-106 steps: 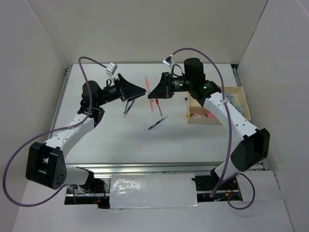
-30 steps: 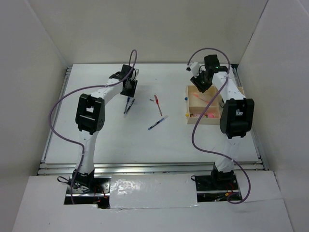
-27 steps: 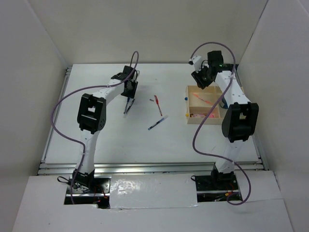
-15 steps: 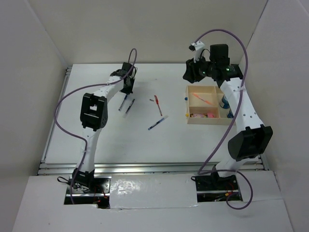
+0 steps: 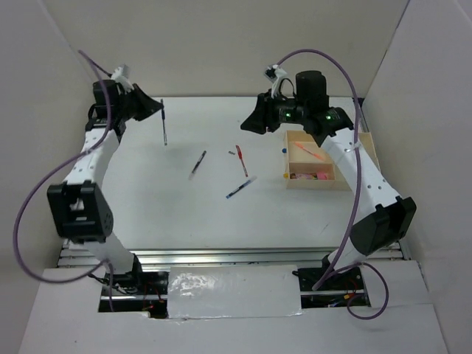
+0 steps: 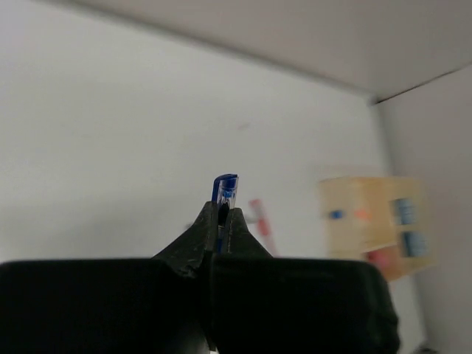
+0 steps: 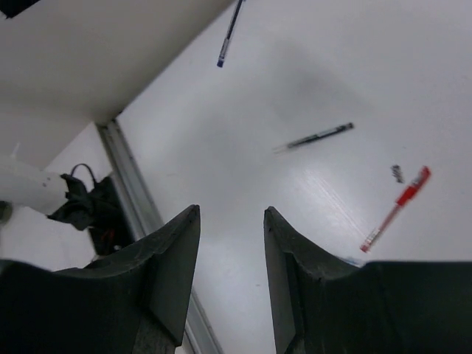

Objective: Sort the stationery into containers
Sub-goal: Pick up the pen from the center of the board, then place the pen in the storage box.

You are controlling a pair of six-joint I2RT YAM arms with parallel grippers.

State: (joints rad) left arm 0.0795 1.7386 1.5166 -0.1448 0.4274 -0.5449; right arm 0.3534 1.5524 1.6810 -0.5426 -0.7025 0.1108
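My left gripper (image 5: 156, 109) is raised at the back left, shut on a dark blue pen (image 5: 164, 130) that hangs from it; its tip pokes out between the jaws (image 6: 225, 188). On the table lie a dark pen (image 5: 198, 164), a red pen (image 5: 241, 160) and a blue pen (image 5: 241, 187). The wooden tray (image 5: 311, 184) at the right holds pink and orange items. My right gripper (image 5: 254, 122) hovers left of the tray, open and with nothing in it (image 7: 231, 214). Below it show the dark pen (image 7: 317, 137) and the red pen (image 7: 396, 209).
A tiny dark piece (image 5: 231, 154) lies beside the red pen. White walls enclose the table on three sides. A metal rail (image 7: 133, 184) runs along the table's left edge. The right arm's cable arches above the tray.
The left arm has swung up and back to the left, lifting one dark blue pen off the table. The right gripper has moved left, away from the tray.
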